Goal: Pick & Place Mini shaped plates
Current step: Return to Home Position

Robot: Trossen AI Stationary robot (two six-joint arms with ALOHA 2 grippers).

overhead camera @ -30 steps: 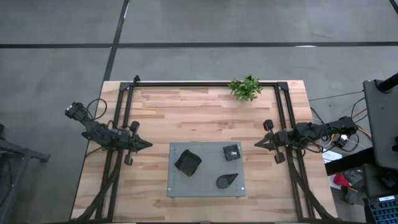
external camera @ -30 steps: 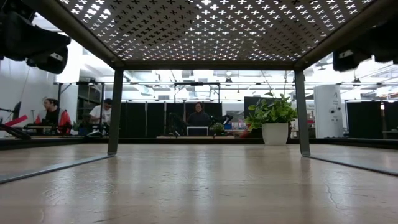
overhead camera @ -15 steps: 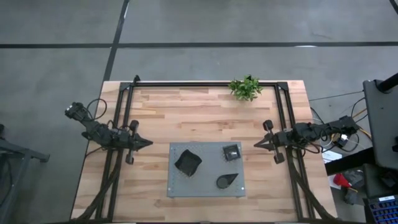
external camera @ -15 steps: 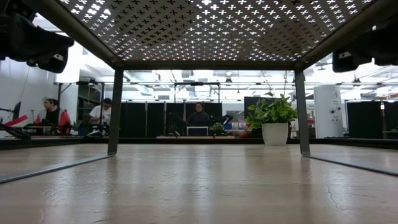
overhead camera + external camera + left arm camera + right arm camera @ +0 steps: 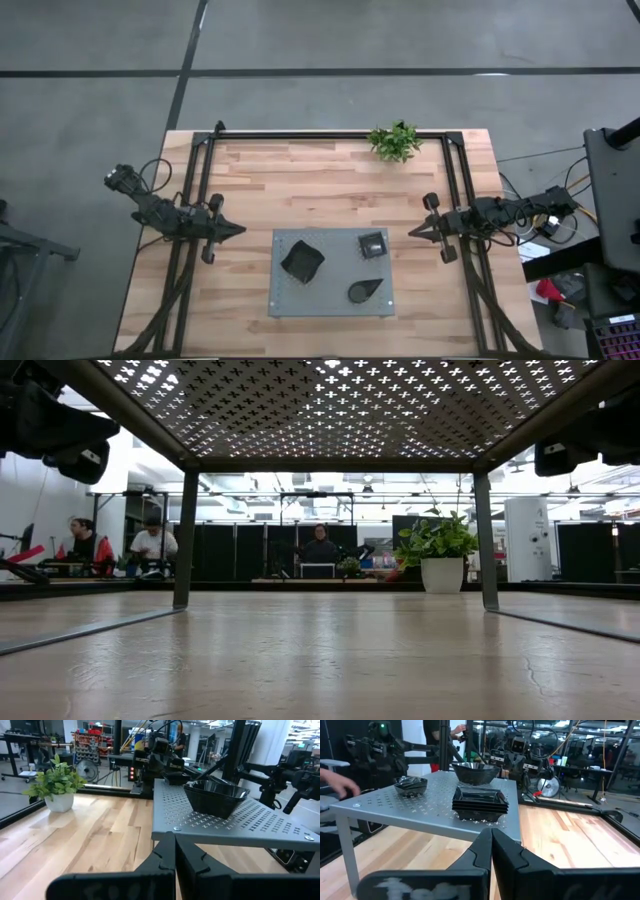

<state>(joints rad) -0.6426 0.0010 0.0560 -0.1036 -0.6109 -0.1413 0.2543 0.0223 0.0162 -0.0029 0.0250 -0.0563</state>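
The mini shaped plates sit in three black stacks on a raised grey perforated platform point(image 5: 335, 300). These are a larger squarish stack point(image 5: 302, 260), a small square stack point(image 5: 372, 244) and a teardrop stack point(image 5: 365, 290). My left gripper point(image 5: 238, 230) hovers off the platform's left side, shut and pointing at it. In the left wrist view the shut gripper point(image 5: 175, 852) faces the squarish stack point(image 5: 215, 795). My right gripper point(image 5: 413, 232) hovers off the platform's right side, also shut. In its own view the right gripper point(image 5: 491, 845) faces the small square stack point(image 5: 480, 802), with the larger squarish stack point(image 5: 410, 785) beyond.
A small potted plant point(image 5: 394, 141) stands at the table's far edge, right of centre. A black frame point(image 5: 330, 135) runs around the tabletop. The platform stands on legs point(image 5: 184, 540). Bare wood lies between the platform and the far edge. A person's hand point(image 5: 337, 780) shows beyond the table.
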